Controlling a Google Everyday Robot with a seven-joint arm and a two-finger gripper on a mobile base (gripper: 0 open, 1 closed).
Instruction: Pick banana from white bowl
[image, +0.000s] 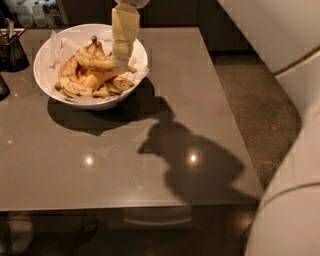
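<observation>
Hand (121, 60) hangs over the right side of the white bowl (39, 80), its tip at the banana (95, 62); contact cannot be confirmed, but the hand is open. The banana lies in the bowl atop smaller pieces. The bowl stands on the tabletop (125, 165), far left.

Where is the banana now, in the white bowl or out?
In. The banana lies on the smaller pieces inside the white bowl; the gripper hangs over one end of it.
</observation>
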